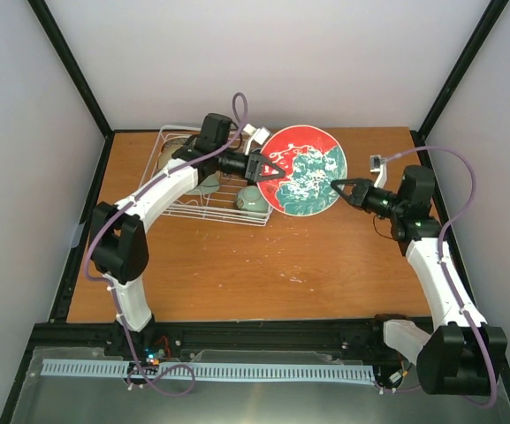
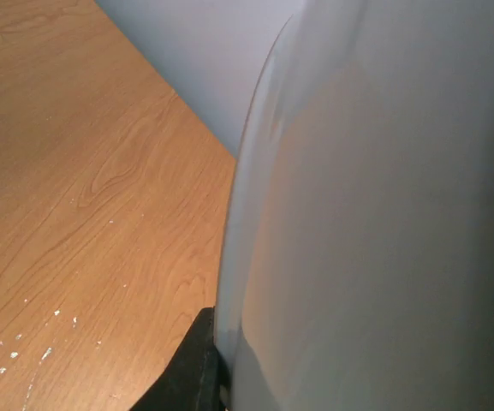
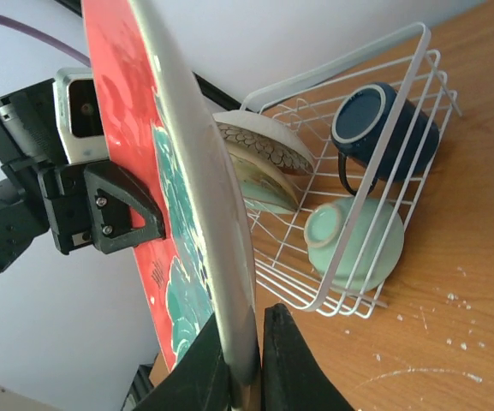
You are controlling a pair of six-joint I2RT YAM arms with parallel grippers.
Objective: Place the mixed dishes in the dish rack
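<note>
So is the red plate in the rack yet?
Not yet: the red plate is held beside the dish rack, left gripper and right gripper each pinching its rim.

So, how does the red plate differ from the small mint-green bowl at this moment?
The red plate carries a teal flower; the mint-green bowl is plain. The red plate is clearly wider than the mint-green bowl. The red plate is held face up in the air outside the dish rack, clamped at its rim by the left gripper and right gripper; the mint-green bowl rests inside the rack, untouched. Both are round dishes near the rack's right end.
</note>
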